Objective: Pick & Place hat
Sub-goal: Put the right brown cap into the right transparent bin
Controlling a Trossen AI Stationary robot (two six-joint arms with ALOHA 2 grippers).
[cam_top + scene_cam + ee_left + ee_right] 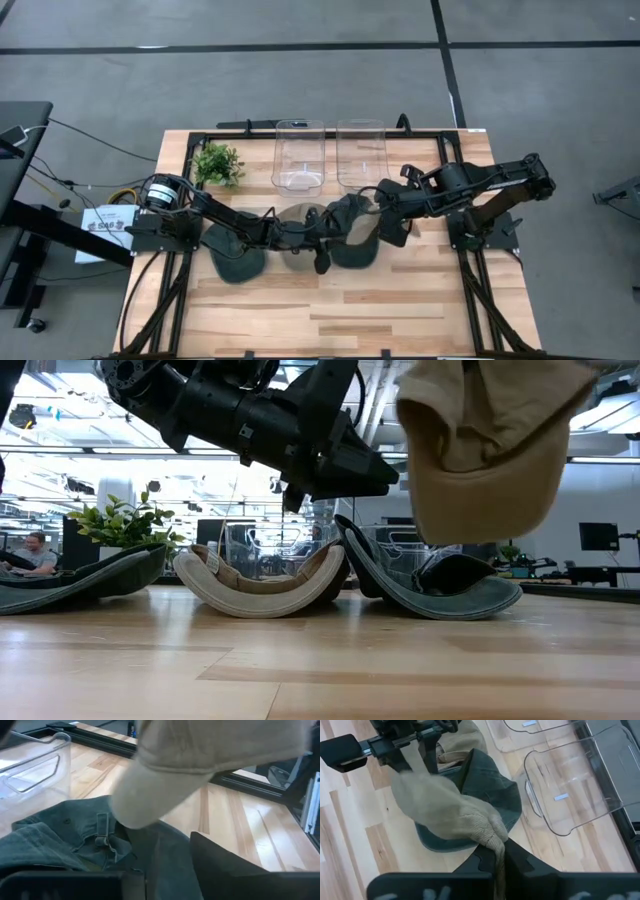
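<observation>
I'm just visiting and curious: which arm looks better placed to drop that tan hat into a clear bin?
Probably the right: its gripper is shut on the tan hat, lifted beside the clear bins. The left gripper looks open, holding nothing.

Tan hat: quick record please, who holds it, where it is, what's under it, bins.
tan hat: in the air, hanging over the table
held by: right gripper, shut on its fabric
left gripper: beside the tan hat, no grip seen
below: green hat on table
other hats: beige hat and another dark hat on the table
bins: two clear, both empty
</observation>
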